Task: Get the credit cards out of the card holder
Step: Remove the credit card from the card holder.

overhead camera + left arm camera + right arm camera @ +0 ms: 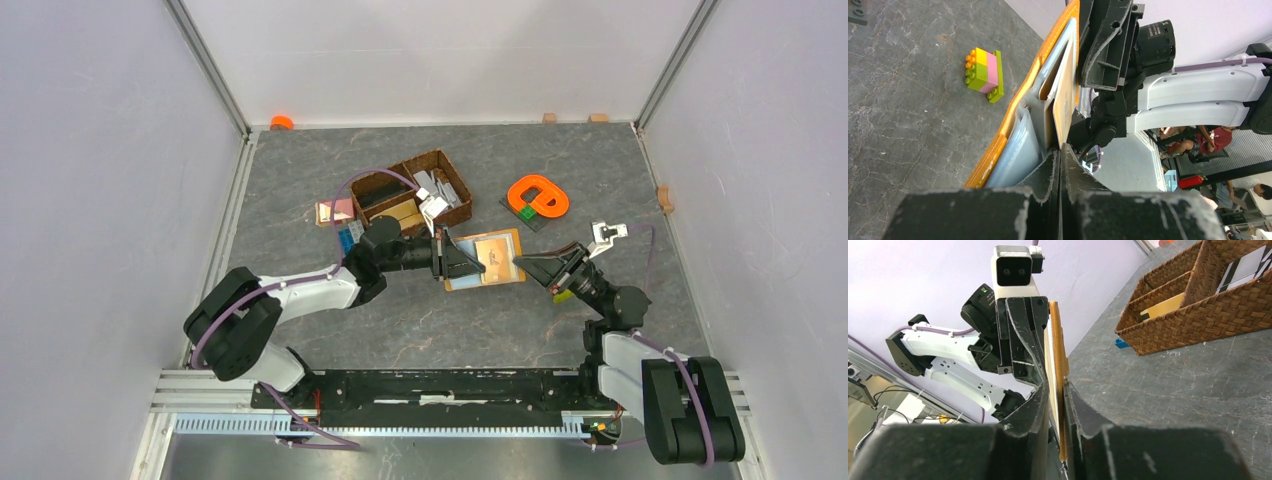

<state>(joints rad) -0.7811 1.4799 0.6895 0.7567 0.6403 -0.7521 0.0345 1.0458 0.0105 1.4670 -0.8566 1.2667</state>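
Card holder (495, 258) open (card (1064, 100) visible) | left jaws clenched on it | right jaws seemingly pinching it

card holder (487, 258) | mustard-orange, open | light-blue pockets, tan card (1064, 100) tucked inside | mid-table

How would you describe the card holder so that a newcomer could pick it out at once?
On the grey table, look near the brown wicker basket, where the left gripper and right gripper meet. Between them is the card holder: a flat mustard-orange wallet, opened to light blue and tan panels, unlike the bright orange ring farther back.
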